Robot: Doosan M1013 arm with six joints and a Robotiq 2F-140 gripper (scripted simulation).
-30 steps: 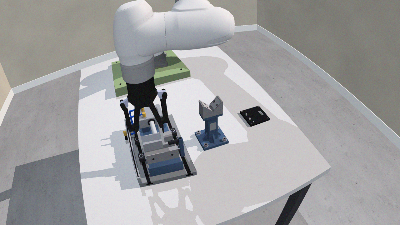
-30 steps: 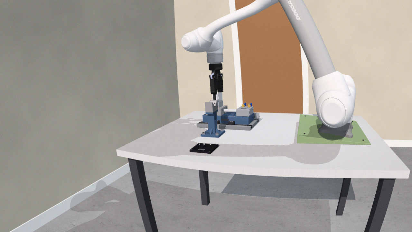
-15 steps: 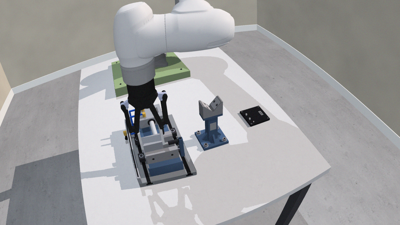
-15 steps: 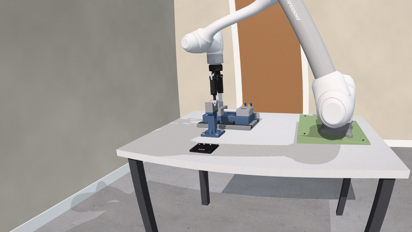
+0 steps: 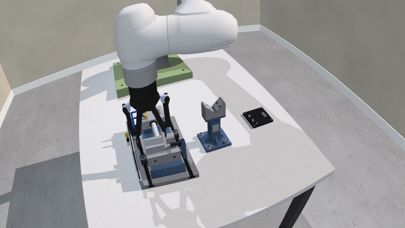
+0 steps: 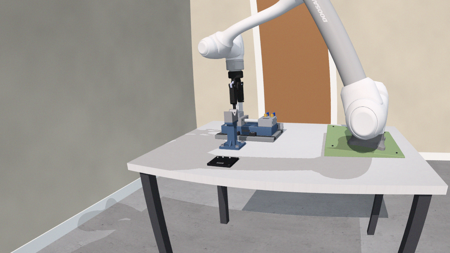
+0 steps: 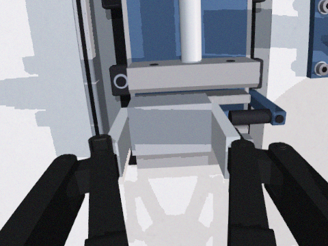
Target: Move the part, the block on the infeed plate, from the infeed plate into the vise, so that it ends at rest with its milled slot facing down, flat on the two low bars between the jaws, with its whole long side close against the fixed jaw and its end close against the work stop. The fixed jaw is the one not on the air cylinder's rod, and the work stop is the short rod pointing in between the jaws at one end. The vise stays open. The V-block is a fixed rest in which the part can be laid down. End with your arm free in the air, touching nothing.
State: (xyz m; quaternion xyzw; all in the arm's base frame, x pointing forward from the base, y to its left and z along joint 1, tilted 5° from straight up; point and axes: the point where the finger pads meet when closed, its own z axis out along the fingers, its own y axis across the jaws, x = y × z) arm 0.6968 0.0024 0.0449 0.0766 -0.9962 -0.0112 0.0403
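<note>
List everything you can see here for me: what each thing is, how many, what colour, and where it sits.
table: one, white top on dark legs, middle of the room
vise: one, grey and blue, on the table below the gripper
stop rod: one, black, on a blue post at the vise's side
V-shaped rest: one, grey on a blue stand, beside the vise
small plate: one, black, flat on the table beyond the rest
block: one, grey, between the fingers at the vise
base plate: one, green, under the arm's foot
arm: one, white
gripper: one, black, shut on the block
</note>
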